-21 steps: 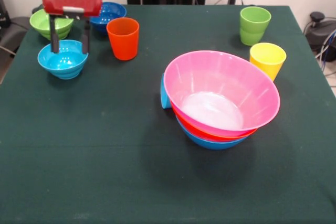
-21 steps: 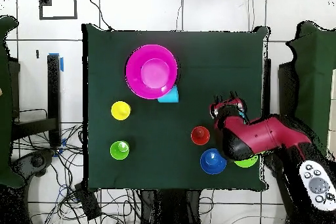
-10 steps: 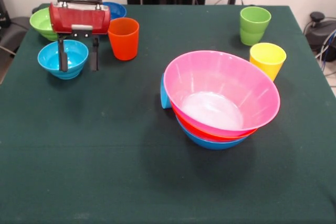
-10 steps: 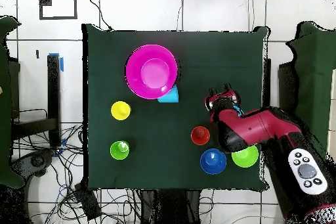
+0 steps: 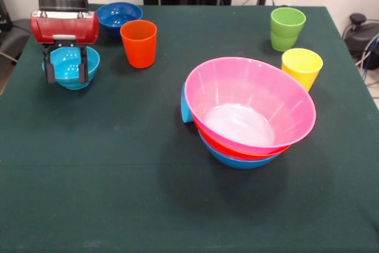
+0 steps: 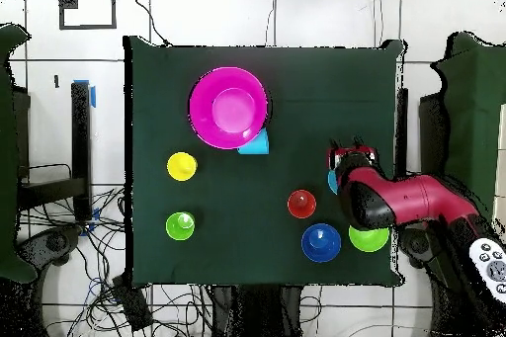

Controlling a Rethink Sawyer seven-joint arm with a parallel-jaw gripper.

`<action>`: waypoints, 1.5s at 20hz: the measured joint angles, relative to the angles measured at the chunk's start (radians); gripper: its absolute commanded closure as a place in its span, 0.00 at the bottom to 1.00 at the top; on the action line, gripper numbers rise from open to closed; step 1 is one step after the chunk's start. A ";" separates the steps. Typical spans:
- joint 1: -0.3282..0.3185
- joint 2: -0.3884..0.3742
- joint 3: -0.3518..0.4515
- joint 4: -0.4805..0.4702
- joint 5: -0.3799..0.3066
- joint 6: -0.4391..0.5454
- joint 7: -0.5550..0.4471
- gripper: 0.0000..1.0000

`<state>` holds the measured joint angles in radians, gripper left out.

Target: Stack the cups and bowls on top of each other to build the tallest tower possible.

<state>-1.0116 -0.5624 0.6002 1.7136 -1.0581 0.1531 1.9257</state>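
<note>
**Gripper over the light blue small bowl; tower stands at three bowls**

Front view: the gripper (image 5: 66,69) hangs over the light blue small bowl (image 5: 72,67) at the tabletop's (image 5: 118,176) left side. Its two black fingers (image 5: 50,70) are spread and straddle the bowl's near part; they are not clamped on anything, and I cannot tell whether they touch the rim. The red gripper body hides whatever lies right behind it.

Overhead view: the green small bowl (image 6: 369,238) shows beside the arm, next to the dark blue small bowl (image 6: 321,242); the front view does not show the green one at all. Here the arm covers most of the light blue small bowl, leaving only a sliver.

The tower (image 5: 249,114) sits right of centre: pink bowl uppermost and tilted, orange under it, blue lowest. The front view shows all three layers; from overhead only the pink bowl is seen. The light blue cup (image 5: 186,106) lies touching the tower's left side.

The orange cup (image 5: 138,42), green cup (image 5: 286,28) and yellow cup (image 5: 301,67) stand upright and separate, the yellow one just behind the tower.
</note>
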 measured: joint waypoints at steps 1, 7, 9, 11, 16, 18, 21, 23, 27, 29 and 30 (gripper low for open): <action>0.003 -0.003 0.000 0.002 0.007 0.009 0.000 0.00; 0.039 -0.044 -0.006 0.028 0.061 0.068 0.000 0.00; 0.059 -0.060 -0.018 0.036 0.066 0.075 0.000 0.00; 0.081 -0.077 -0.031 0.045 0.069 0.076 0.000 0.00; 0.141 -0.133 -0.058 0.078 0.087 0.077 0.000 0.00; 0.151 -0.147 -0.061 0.089 0.093 0.077 0.000 0.00; 0.157 -0.158 -0.069 0.102 0.094 0.077 0.000 0.00; 0.157 -0.157 -0.077 0.108 0.094 0.077 0.000 0.00; 0.156 -0.146 -0.105 0.118 0.107 0.076 0.000 0.00; 0.158 -0.142 -0.118 0.119 0.120 0.077 0.000 0.00; 0.162 -0.140 -0.129 0.119 0.127 0.076 0.001 0.00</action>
<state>-0.8492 -0.7028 0.4715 1.8330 -0.9309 0.2295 1.9265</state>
